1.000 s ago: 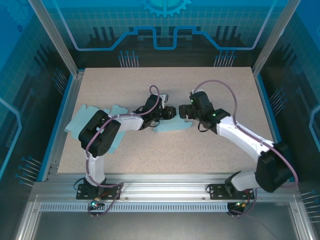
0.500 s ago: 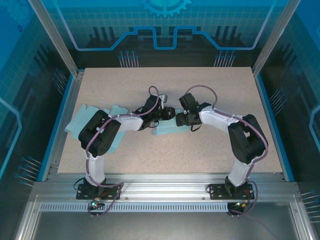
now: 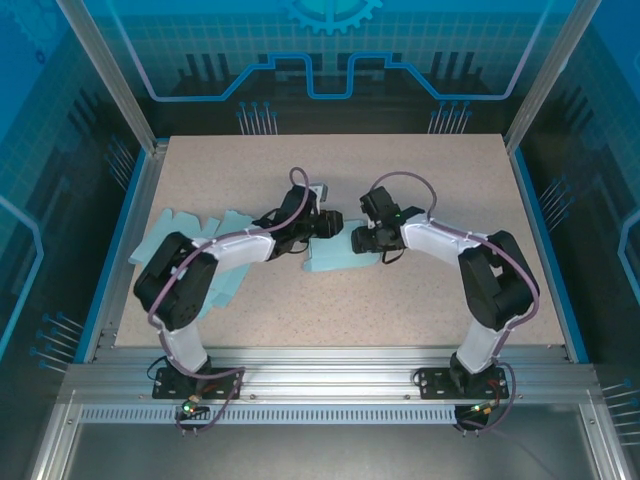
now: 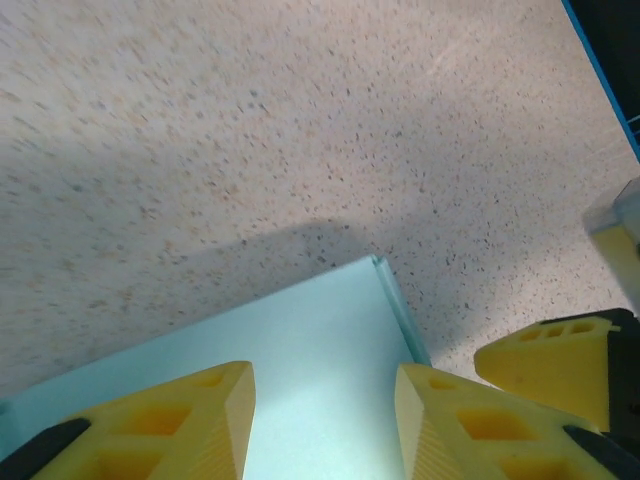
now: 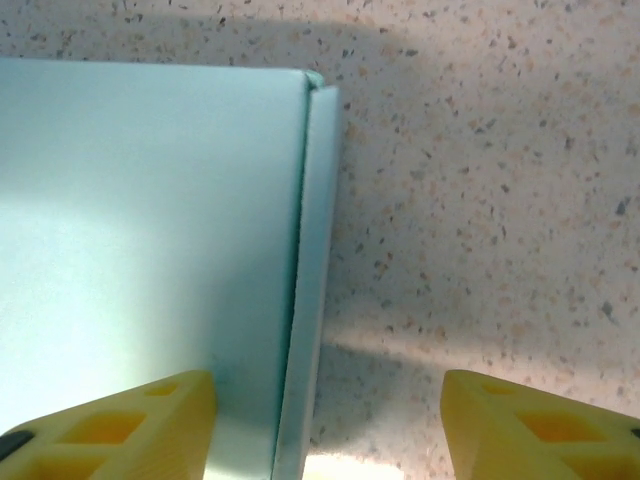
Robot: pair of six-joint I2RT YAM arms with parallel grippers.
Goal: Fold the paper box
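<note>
The paper box (image 3: 338,256) is a pale blue folded sheet lying flat on the speckled table, mid-table. My left gripper (image 3: 326,226) hovers over its far edge. In the left wrist view its yellow fingers (image 4: 210,420) stand apart above the blue panel (image 4: 300,350), clamping nothing. My right gripper (image 3: 363,241) is at the box's right edge. In the right wrist view it (image 5: 330,425) is open, one finger over the panel and one over bare table, straddling a narrow folded flap (image 5: 316,250). A right finger (image 4: 560,350) shows in the left wrist view.
More pale blue paper pieces (image 3: 190,235) lie spread at the table's left side, partly under the left arm. Blue rails (image 3: 545,225) and aluminium posts fence the table. Bare speckled tabletop (image 3: 420,165) stretches behind and in front of the box.
The right arm folded inward, bringing its gripper onto the box's right edge with narrower jaws. The left arm's elbow swung left and its jaws widened slightly. The box now lies flatter.
</note>
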